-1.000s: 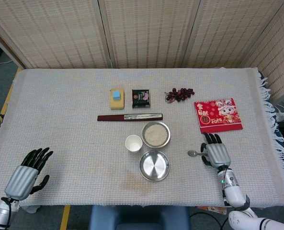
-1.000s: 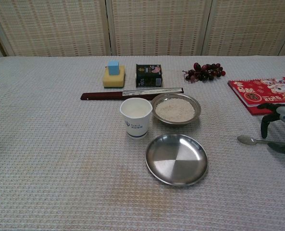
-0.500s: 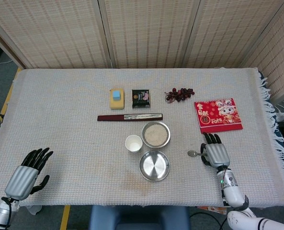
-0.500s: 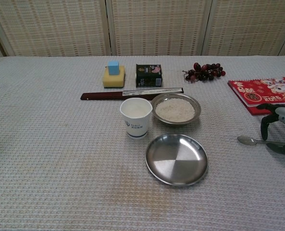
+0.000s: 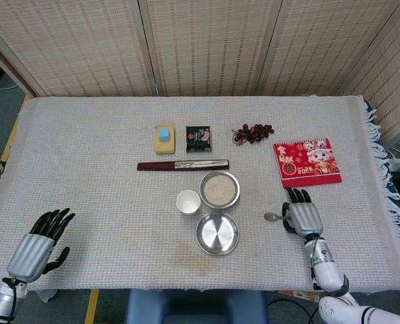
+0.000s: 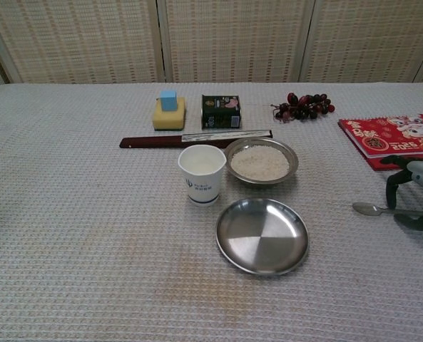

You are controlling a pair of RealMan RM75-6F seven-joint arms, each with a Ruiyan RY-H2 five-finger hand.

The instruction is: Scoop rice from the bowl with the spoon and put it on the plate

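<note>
spoon under the right hand, bowl off to its left

the spoon (image 6: 371, 209) lies flat, right of the plate (image 5: 217, 233), long axis pointing across at it. the right hand (image 5: 303, 216) curls over its handle; a firm grip, i cannot tell. the rice bowl (image 5: 219, 189) sits just behind the plate. the left hand (image 5: 39, 240) hovers spread, well apart. woven cloth (image 5: 105, 182), reed screens behind.

The right hand (image 5: 303, 216) lies palm-down with fingers curled, while the left hand (image 5: 39, 243) hovers with fingers spread.
</note>
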